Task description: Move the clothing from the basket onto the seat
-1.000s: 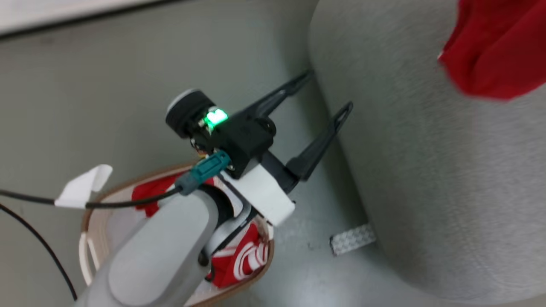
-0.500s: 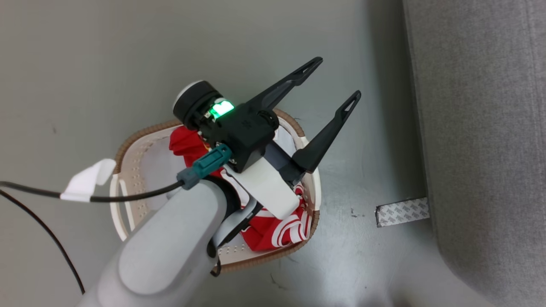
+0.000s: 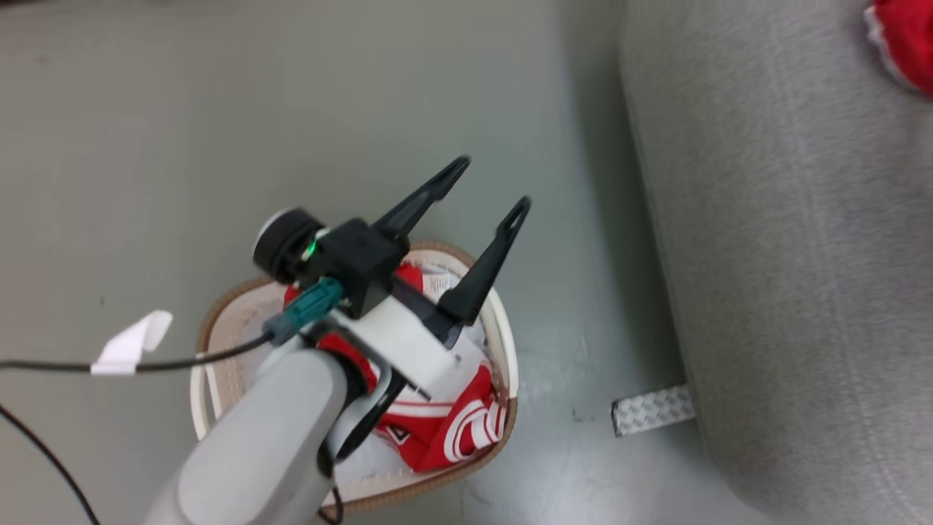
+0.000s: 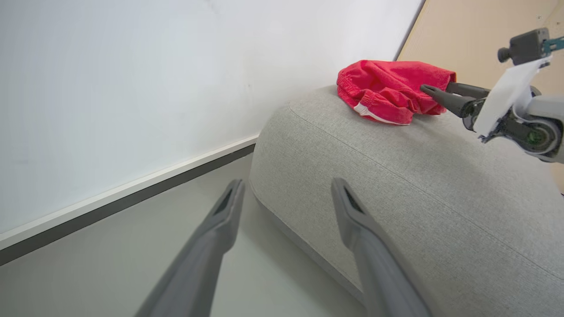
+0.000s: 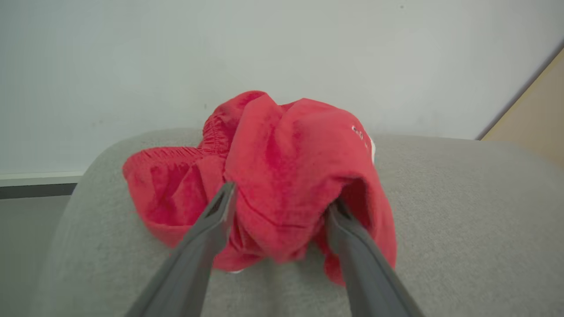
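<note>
My left gripper hangs open and empty above the basket, an oval cream tub with a brown rim on the floor. Red clothing with white stripes lies in it, partly hidden by my left forearm. The grey seat fills the right side, with a red garment at its top corner. In the left wrist view the left gripper points at the seat's end. My right gripper is open. Its fingers straddle the crumpled red clothing, which rests on the seat. The right gripper meets that garment.
A strip of patterned tape lies on the grey floor by the seat's base. A black cable with a white tag runs from my left wrist. A white wall with dark skirting stands behind the seat, beside a tan panel.
The head camera has swung, so the basket and seat have shifted in the picture. My left gripper has stayed open and empty above the basket.
</note>
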Robot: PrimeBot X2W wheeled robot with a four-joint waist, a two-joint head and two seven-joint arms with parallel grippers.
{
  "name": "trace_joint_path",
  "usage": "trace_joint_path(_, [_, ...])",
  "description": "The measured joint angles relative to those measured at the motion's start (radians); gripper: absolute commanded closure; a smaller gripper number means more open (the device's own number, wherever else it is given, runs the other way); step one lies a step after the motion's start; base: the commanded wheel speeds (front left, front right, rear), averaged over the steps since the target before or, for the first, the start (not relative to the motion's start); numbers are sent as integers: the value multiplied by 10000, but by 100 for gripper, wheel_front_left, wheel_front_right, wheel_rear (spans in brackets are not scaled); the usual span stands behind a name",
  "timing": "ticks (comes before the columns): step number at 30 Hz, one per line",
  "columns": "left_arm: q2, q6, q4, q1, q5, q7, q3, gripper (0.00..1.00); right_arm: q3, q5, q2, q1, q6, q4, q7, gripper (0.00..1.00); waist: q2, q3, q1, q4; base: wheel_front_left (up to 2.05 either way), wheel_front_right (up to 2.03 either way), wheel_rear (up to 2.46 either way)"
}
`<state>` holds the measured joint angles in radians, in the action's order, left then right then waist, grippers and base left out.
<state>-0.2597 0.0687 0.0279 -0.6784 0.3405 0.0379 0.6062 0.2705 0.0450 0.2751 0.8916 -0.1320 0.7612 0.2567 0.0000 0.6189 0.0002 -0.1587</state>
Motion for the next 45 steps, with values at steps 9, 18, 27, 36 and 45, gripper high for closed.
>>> trace_joint_path(9, [-190, -798, 430, 1806, 533, 930, -510, 0, -1517, 198, -673, -2734, 0, -2322, 59, 0, 0, -2069, -4, -233, 0, 0, 0])
trace_joint_path(18, [-272, -1689, 1112, 3926, 717, 2019, -1106, 0, -2627, 332, -1277, -5351, 0, -4086, 77, 0, 0, -4225, -6, 25, 0, 0, 0])
trace_joint_path(27, [-265, -2146, 989, 6096, 679, 2259, -2451, 0, -3492, 65, -1969, -7013, 0, -4943, 81, 0, 0, -5816, -7, 732, 0, 0, 0])
trace_joint_path(36, [389, -1787, 775, 7331, -104, 2263, -3827, 0, -3496, 81, -2230, -7868, 0, -4853, 81, 0, 1, -6401, -5, 1487, 0, 0, 0])
trace_joint_path(45, [1020, -1158, 775, 7740, -696, 2261, -4732, 0, -3584, 387, -2245, -8115, 0, -4706, 79, 0, 1, -6535, -2, 1708, 0, 0, 0])
